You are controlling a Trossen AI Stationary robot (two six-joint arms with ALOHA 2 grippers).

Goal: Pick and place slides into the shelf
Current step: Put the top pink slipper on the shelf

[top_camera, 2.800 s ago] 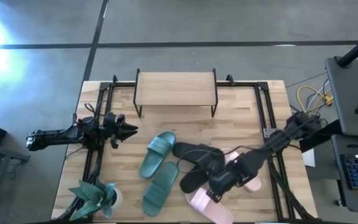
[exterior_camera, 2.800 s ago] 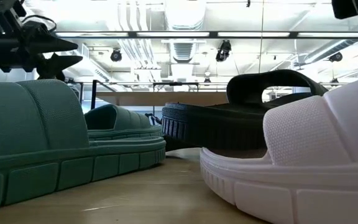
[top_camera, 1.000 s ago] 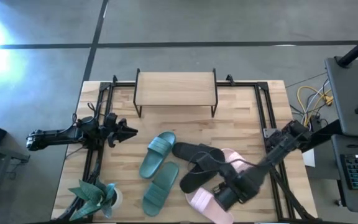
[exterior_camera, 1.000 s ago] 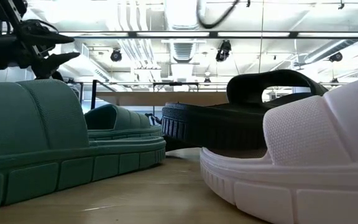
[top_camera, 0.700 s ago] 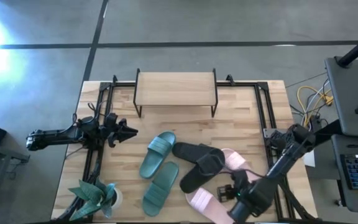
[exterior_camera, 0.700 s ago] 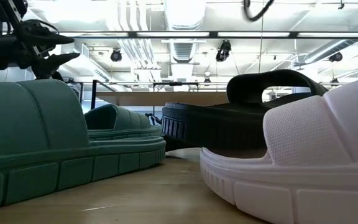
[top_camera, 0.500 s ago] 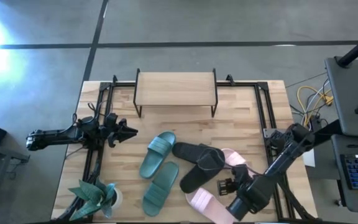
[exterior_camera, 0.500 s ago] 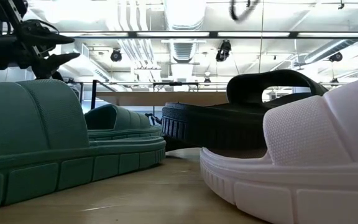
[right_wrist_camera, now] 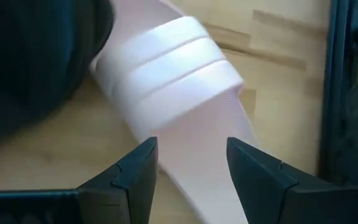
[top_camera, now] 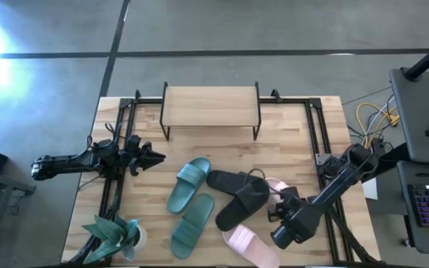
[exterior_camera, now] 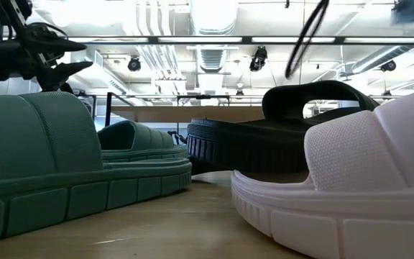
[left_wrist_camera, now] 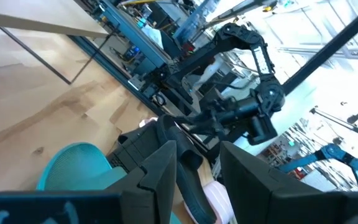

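- The left gripper point(top_camera: 155, 155) is held above the left side of the table point(top_camera: 296, 130), left of the slides; its fingers stand apart with nothing between them, as seen in the left wrist view. It is judged to be waiting.
- The shelf point(top_camera: 210, 106) stands at the far middle of the table with its plank top bare, so no slide has been placed yet.
- The teal-green pair point(top_camera: 188, 184) lies left of centre, one slide nearer the shelf and its mate point(top_camera: 193, 224) towards the near edge; both lie flat and free, well apart from either gripper.
- The black pair point(top_camera: 238, 193) lies crossed in the middle, one slide partly over the other and touching a pink slide, so a pull on the pink one may be expected to drag it.
- The right gripper point(top_camera: 277, 211) is poised over the light pink slide point(right_wrist_camera: 179, 81) at the right of the heap, jaws part open and empty, one finger to each side of it.
- The step in hand is judged to be grasping that pink slide. The jaws are best lowered astride the strap or one side wall, closed firmly, and the slide lifted straight up clear of the black one before it is carried to the shelf.
- The second pink slide point(top_camera: 246, 245) lies at the near edge, apart from the grip.
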